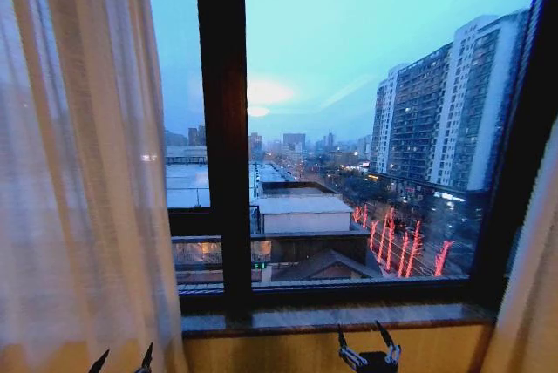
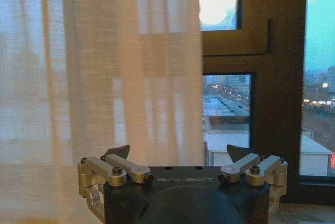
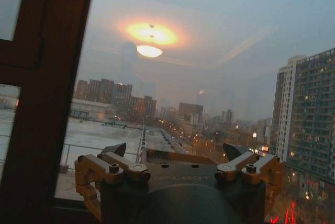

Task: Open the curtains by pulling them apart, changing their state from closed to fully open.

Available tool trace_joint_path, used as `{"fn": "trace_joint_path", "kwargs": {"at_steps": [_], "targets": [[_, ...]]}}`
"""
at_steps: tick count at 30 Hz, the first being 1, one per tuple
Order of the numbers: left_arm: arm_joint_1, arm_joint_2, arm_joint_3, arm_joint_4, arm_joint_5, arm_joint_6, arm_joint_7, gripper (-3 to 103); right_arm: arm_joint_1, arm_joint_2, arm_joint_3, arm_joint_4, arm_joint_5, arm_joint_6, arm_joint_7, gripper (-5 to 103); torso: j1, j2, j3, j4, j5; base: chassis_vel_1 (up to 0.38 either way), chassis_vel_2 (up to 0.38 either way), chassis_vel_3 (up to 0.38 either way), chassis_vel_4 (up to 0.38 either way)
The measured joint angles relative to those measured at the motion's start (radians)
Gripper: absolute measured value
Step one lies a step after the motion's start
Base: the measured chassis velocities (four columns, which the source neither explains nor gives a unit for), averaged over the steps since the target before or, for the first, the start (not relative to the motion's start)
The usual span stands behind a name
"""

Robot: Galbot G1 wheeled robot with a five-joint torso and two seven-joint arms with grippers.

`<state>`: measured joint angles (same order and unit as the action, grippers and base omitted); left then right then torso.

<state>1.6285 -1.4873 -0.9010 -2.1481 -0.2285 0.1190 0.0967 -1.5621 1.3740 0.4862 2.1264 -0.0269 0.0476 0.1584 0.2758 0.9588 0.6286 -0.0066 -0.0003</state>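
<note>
The sheer white curtains are drawn apart. The left panel (image 1: 78, 172) hangs in vertical folds over the left side of the window, and the right panel (image 1: 534, 303) shows as a strip at the far right. My left gripper (image 1: 122, 361) is low in the head view, just before the left panel's bottom, open with nothing between its fingers. In the left wrist view that gripper (image 2: 178, 153) faces the panel's inner edge (image 2: 157, 77). My right gripper (image 1: 360, 335) is low before the sill, open and empty. In the right wrist view it (image 3: 175, 150) faces bare glass.
A dark vertical window post (image 1: 222, 129) splits the glass between the panels. A stone sill (image 1: 323, 316) runs under the window, with a yellowish wall (image 1: 288, 354) below it. City buildings at dusk and a ceiling lamp's reflection (image 3: 150, 41) show through the glass.
</note>
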Motion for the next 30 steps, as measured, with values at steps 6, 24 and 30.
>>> {"fn": "trace_joint_path", "kwargs": {"at_steps": [6,24,30], "targets": [[-0.044,0.075,-0.022,0.030,-0.019,0.014,-0.025,100,0.004,0.000,-0.002,0.000,-0.004,0.005,0.001,100,0.000,0.000,0.000,0.0002,-0.0008,0.079,0.087,-0.087,-0.081],[-0.251,0.510,0.003,0.299,-0.274,0.050,-0.060,100,-0.034,0.000,0.008,0.001,-0.028,0.036,0.005,100,0.000,0.000,0.000,0.0000,-0.0003,0.000,0.000,0.000,0.000],[-0.300,0.631,0.056,0.355,-0.385,0.053,0.005,100,-0.028,0.000,-0.001,-0.008,-0.048,0.039,0.007,100,0.000,0.000,0.000,0.0000,0.0000,0.000,0.000,0.000,0.000]]}}
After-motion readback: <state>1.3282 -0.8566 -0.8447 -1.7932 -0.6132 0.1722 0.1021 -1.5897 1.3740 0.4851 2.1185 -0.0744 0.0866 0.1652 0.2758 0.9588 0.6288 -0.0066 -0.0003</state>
